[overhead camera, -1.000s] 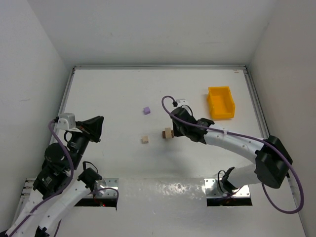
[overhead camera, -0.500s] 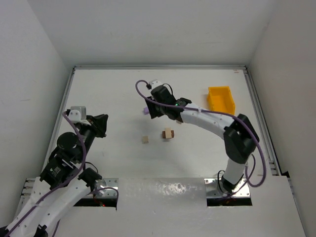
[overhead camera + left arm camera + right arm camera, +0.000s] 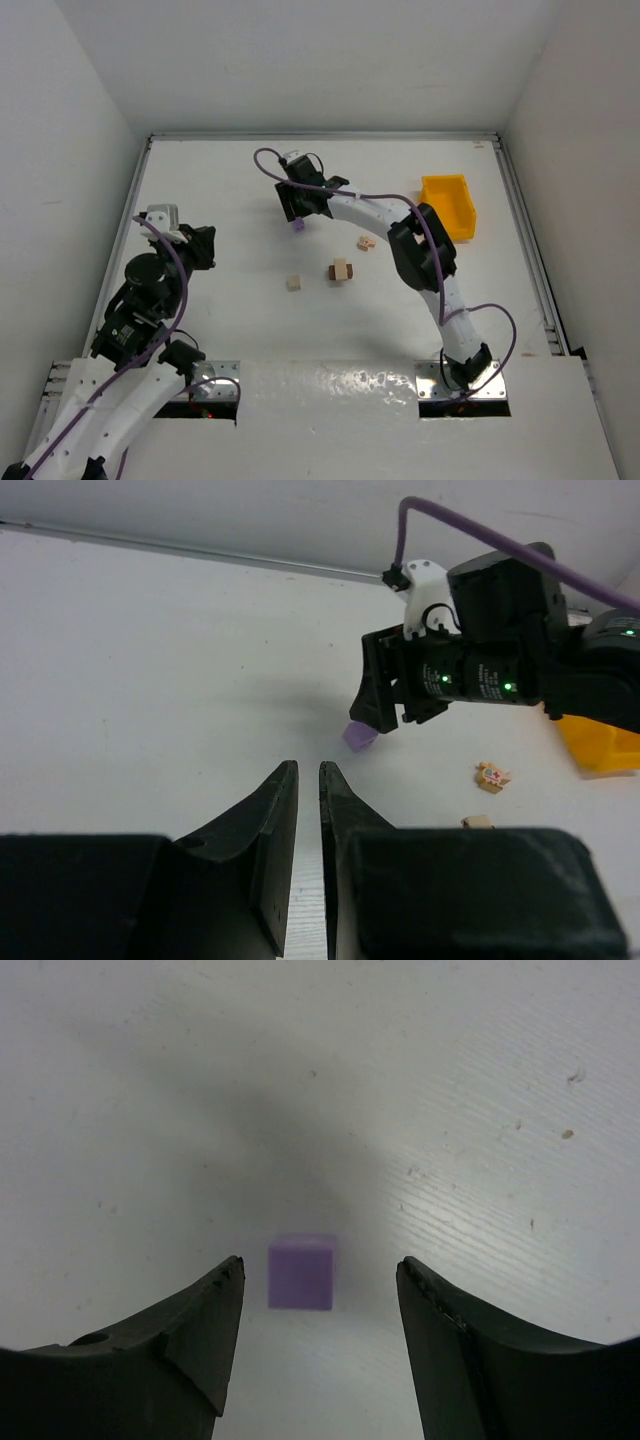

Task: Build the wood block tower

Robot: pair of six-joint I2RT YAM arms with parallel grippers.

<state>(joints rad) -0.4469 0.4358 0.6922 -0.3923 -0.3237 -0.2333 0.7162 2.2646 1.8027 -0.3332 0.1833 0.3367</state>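
Over the purple cube (image 3: 300, 1273), my right fingers (image 3: 297, 214) hang spread wide. One tip is on either side of it, with bare bench (image 3: 500, 1110) showing in both gaps, so they touch nothing and hold nothing. My left fingers (image 3: 290, 780) are all but closed, with only a thin slit between them and nothing in it. They sit well to the left of the cube, pointing toward it.

The wood block tower (image 3: 340, 270) is so far a small cluster of tan and darker brown pieces set together. It lies nearer my bases than the cube and to its right, and from above I cannot tell how many pieces high it stands. A loose tan block (image 3: 293, 283) lies almost straight toward my bases from the cube. A small pale block (image 3: 366, 242) lies to the cube's right, short of the yellow bin (image 3: 447, 208), which sits farther right again.

I judge these blocks very light, hard and stiff, with smooth faces. They should not give under a squeeze, but an off-centre pinch could twist them or pop them out. I would take each block on two opposite flat faces at mid-height, fingers square to it, and an oblong one across its narrow width. The tower looks easy to nudge over, so each block should be let go gently.
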